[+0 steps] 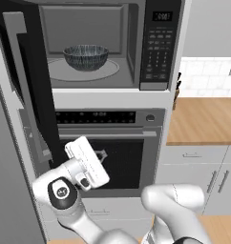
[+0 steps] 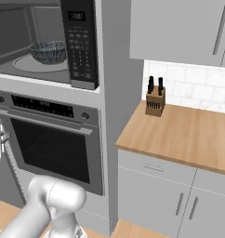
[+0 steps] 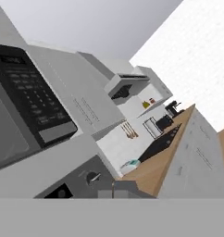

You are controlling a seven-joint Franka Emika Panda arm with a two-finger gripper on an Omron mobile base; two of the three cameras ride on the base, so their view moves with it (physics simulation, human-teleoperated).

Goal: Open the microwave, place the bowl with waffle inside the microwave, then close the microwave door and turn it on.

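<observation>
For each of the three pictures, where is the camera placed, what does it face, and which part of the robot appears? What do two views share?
Left base view: behind the arm's left, facing the open microwave holding the bowl; arm and gripper at bottom.
Right base view: behind the arm's right, facing the oven, counter and knife block; white arm at lower left.
Hand view: on the hand, tilted, facing the keypad panel and far kitchen.
Both base views share microwave, bowl and oven.

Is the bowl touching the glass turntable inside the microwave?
Touching. In the left base view the bowl sits with its base on the turntable in the open microwave; no gap shows beneath it.
</observation>
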